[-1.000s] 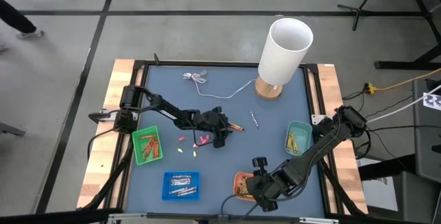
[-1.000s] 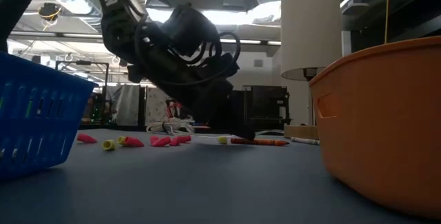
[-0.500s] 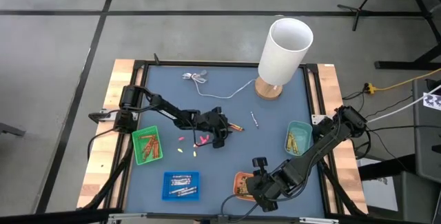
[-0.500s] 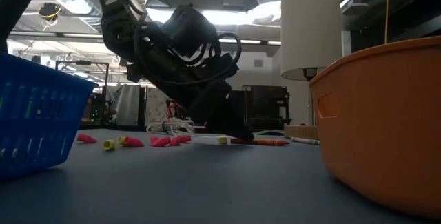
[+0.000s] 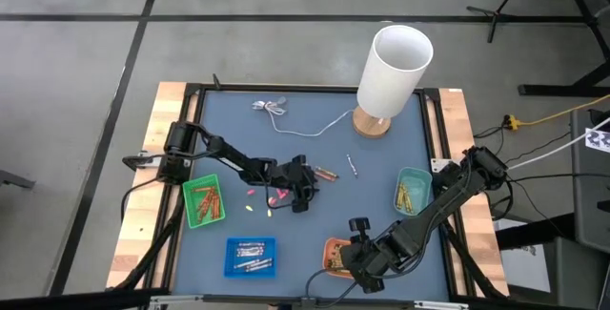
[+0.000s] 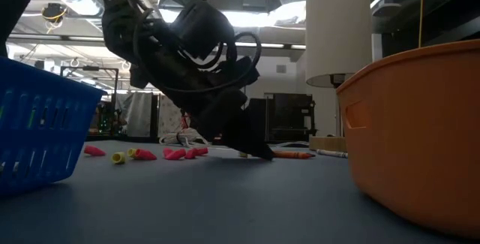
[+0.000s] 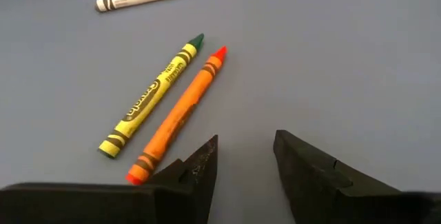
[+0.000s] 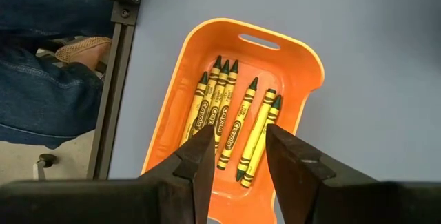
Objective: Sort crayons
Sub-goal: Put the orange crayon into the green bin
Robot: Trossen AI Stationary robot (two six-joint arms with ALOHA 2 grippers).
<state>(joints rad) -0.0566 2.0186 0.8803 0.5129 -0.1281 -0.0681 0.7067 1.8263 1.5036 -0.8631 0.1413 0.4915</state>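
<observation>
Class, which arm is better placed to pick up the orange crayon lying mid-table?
Left: its open pincer sits right beside the orange crayon. The right pincer hovers over the orange tray.

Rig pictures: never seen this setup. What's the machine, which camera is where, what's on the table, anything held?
Two dark robot arms work at a blue-topped table. One camera looks straight down, one sits at table height, one rides each wrist. The left pincer is open and empty, beside a loose orange crayon and a loose yellow crayon. The right pincer, open and empty, is above an orange plastic tray of sorted yellow crayons. A green tray, a blue tray, a teal tray and a white lamp also stand there.
</observation>
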